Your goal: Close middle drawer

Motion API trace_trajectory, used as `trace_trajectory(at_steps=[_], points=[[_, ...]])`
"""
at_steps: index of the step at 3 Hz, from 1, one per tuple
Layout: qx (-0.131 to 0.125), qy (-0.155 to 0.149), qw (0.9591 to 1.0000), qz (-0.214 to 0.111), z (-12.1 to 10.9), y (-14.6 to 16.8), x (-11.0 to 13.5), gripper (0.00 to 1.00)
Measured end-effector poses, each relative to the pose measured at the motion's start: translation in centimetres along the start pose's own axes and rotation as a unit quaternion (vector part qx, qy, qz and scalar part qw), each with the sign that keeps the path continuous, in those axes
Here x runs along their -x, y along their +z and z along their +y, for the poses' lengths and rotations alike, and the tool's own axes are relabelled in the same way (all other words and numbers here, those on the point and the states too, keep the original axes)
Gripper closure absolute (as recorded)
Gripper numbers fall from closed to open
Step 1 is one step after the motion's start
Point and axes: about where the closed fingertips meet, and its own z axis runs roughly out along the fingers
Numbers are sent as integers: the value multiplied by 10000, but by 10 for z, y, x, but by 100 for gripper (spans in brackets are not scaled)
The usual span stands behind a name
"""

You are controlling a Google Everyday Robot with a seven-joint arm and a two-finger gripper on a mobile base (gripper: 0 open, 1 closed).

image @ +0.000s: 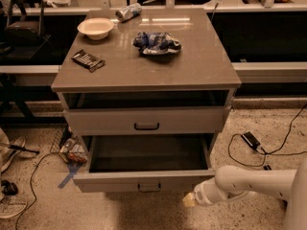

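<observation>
Middle drawer (148, 180) stands pulled out, its box jutting over the floor ahead of the cabinet. The upper drawer front (105, 121) overhangs only its rear.

Gripper (188, 200) sits low at right, just beside the drawer's right front corner. Its arm (254, 182) blocks the right-hand approach.

Floor directly before the front panel and its handle (149, 187) is open.

Left flank: floor clutter (72, 150) and a cable (31, 178). Right flank: black adapter (251, 139) with cord.

Bench (206, 66) overhangs the upper drawer from above.
</observation>
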Motion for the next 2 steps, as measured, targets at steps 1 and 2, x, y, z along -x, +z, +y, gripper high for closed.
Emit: trace_trajectory(at_steps=[1,2], points=[[-508,30,9977,-457,-30,-12,35,100],[-738,31,9933,-890,-50,-21,67,100]])
